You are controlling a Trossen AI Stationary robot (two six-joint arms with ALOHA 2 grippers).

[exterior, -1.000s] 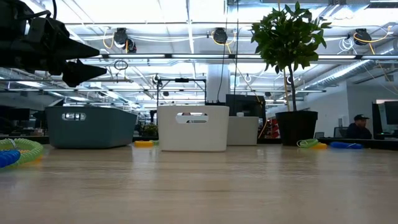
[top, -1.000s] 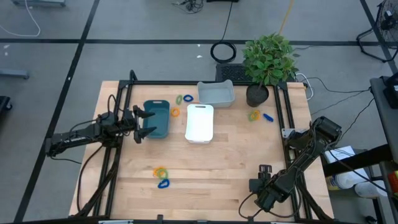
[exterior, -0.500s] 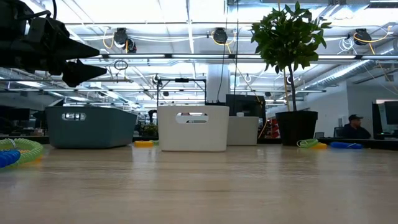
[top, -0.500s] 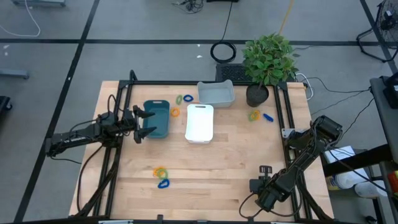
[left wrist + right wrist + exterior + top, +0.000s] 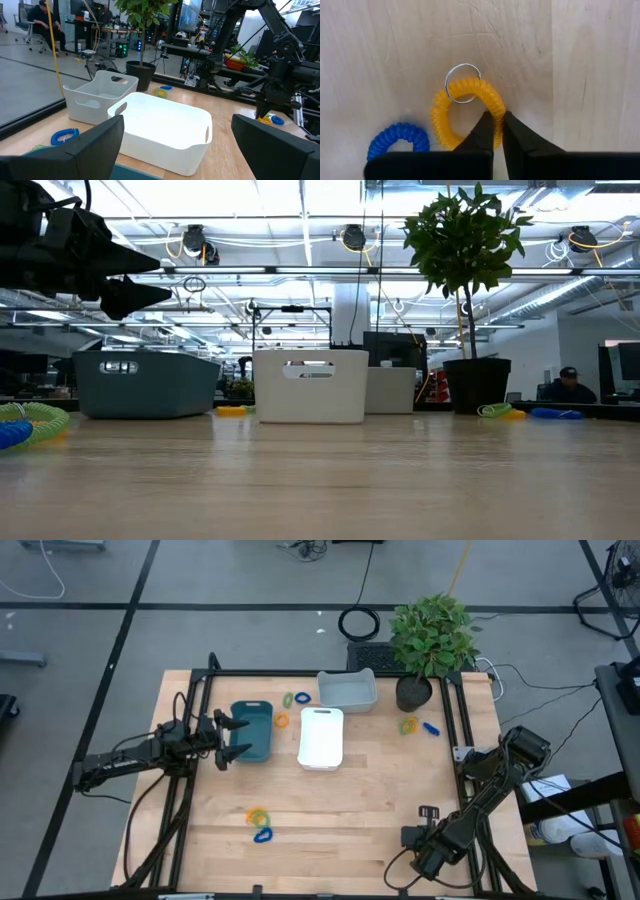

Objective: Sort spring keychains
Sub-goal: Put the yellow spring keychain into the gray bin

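My right gripper (image 5: 499,131) stands over the table's near right part (image 5: 427,812), shut on an orange-yellow spring keychain (image 5: 445,115) that lies flat on the wood with a metal ring (image 5: 462,84) on it. A blue keychain (image 5: 395,140) lies beside it. Both are hidden under the gripper in the high view. My left gripper (image 5: 232,735) hangs open over the teal tray (image 5: 252,730), touching nothing. More keychains lie near the front (image 5: 259,817), by the trays (image 5: 300,698) and at the right (image 5: 408,725). My right gripper pinches the orange-yellow keychain's coil (image 5: 495,107) between its two fingers, on the loop's side a little way round from the metal ring. The fingers come from above, pointing down. The keychain lies flat on the table.
A white tray (image 5: 321,737) stands beside the teal one, and a grey-blue tray (image 5: 348,689) behind it. A potted plant (image 5: 413,692) stands at the far right. Black frame bars (image 5: 455,720) run along the table's sides. Bare wood lies in the middle (image 5: 350,800).
My right gripper has shut over the keychain, staying in place above the table's near right part. The left arm has kept still.
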